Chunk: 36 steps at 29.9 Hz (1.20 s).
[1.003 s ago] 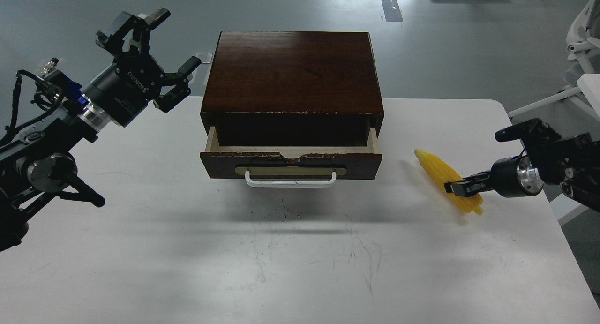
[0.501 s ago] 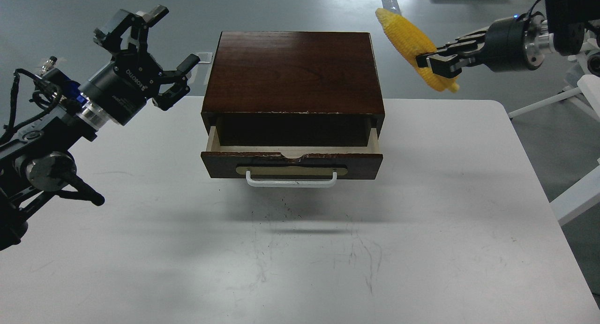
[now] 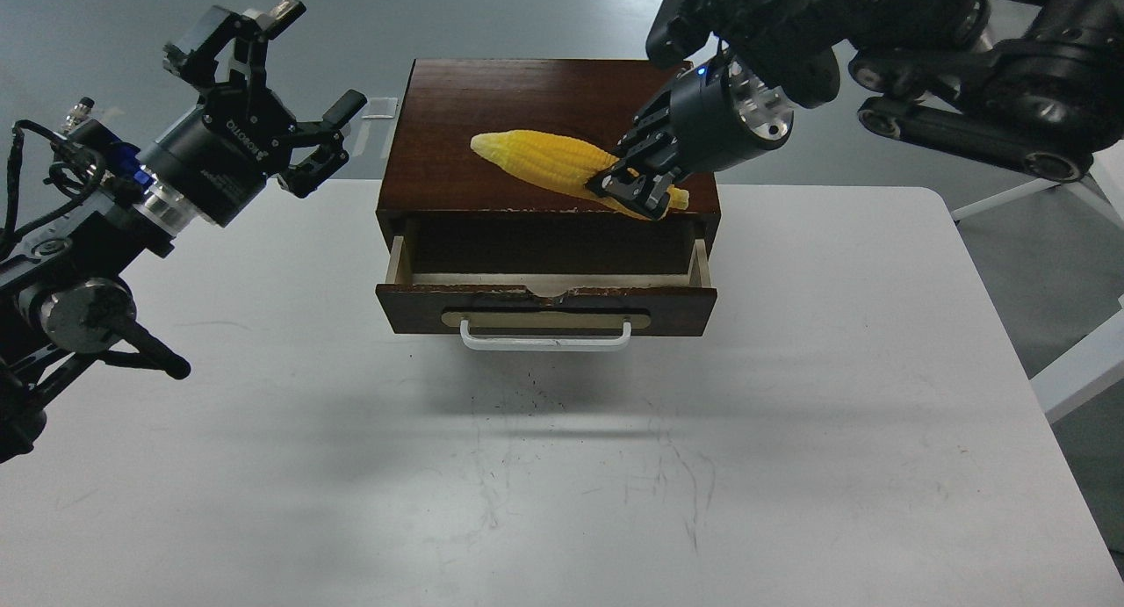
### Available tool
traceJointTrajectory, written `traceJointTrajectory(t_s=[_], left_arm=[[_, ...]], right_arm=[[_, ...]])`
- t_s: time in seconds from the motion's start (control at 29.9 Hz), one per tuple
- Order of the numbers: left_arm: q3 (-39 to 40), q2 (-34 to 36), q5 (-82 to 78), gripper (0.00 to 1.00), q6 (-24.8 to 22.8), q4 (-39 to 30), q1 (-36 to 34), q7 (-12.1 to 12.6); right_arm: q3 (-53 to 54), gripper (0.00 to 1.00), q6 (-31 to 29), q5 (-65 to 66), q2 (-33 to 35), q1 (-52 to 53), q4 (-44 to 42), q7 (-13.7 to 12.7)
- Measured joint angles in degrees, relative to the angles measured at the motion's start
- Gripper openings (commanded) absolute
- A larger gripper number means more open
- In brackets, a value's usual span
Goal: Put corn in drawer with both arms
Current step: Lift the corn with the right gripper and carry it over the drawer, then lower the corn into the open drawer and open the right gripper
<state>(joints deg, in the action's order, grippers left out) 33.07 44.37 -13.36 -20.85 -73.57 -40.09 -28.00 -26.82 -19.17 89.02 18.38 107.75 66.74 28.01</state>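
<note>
One corn clamped in right gripper over one box; one drawer pulled out, seemingly empty. Left gripper spread apart, holding nothing.

Bright-yellow corn w/ ridged kernel pattern. Box dark reddish-brown wood, visible grain, pale chipped front edge. Drawer front same dark brown; interior walls pale wood; brass-tone plate, white bar handle. Table white, grey scuffs, black specks. Right gripper black, silver wrist ring. Left gripper black, white lettering, silver ring, blue bit at wrist. Floor grey.
</note>
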Motion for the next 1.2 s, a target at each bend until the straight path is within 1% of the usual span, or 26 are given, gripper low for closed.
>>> traceJointTrajectory(t_s=[0.2,0.4,0.47,0.57,0.63,0.74,0.77,0.8,0.84,0.9,1.04,1.14,1.2], left_arm=[[0.06,0.02,0.0,0.99,0.0,-0.07,0.0,0.0],[0.07,0.02,0.0,0.99,0.01,-0.06,0.0,0.0],[0.07,0.02,0.0,0.99,0.02,-0.06,0.0,0.0],[0.07,0.02,0.0,0.99,0.02,-0.07,0.0,0.0],[0.07,0.02,0.0,0.99,0.01,-0.08,0.0,0.0],[0.07,0.02,0.0,0.99,0.02,-0.09,0.0,0.0],[0.07,0.02,0.0,0.99,0.02,-0.1,0.0,0.0],[0.07,0.02,0.0,0.99,0.01,-0.13,0.0,0.0],[0.07,0.02,0.0,0.99,0.01,-0.16,0.01,0.0],[0.07,0.02,0.0,0.99,0.01,-0.18,0.04,0.0],[0.07,0.02,0.0,0.99,0.01,-0.18,0.07,0.0],[0.07,0.02,0.0,0.99,0.01,-0.18,0.07,0.0],[0.07,0.06,0.0,0.99,0.01,-0.21,0.07,0.0]], right_arm=[[-3.1,0.02,4.74,3.99,-5.25,0.08,-1.58,0.0],[-6.48,0.02,8.19,4.73,-7.88,0.1,-2.69,0.0],[-7.26,0.08,9.0,4.81,-8.27,-0.01,-2.81,0.0],[-7.73,0.09,9.37,4.82,-8.37,-0.43,-3.19,0.0],[-7.93,0.13,9.41,4.75,-8.37,-0.71,-3.3,-0.01],[-8.37,0.14,9.42,4.61,-8.37,-1.48,-3.34,-0.01],[-8.47,0.16,9.42,4.6,-8.34,-1.73,-3.39,-0.01],[-8.54,0.22,9.42,4.59,-8.3,-1.92,-3.45,-0.01],[-8.61,0.25,9.42,4.59,-8.28,-2.11,-3.5,-0.01],[-8.67,0.26,9.42,4.58,-8.27,-2.46,-3.53,-0.01],[-8.69,0.35,9.48,4.56,-8.27,-3.0,-3.54,-0.01],[-8.69,0.39,9.49,4.53,-8.27,-3.13,-3.54,-0.01],[-8.69,0.45,9.5,4.5,-8.27,-3.2,-3.55,-0.01]])
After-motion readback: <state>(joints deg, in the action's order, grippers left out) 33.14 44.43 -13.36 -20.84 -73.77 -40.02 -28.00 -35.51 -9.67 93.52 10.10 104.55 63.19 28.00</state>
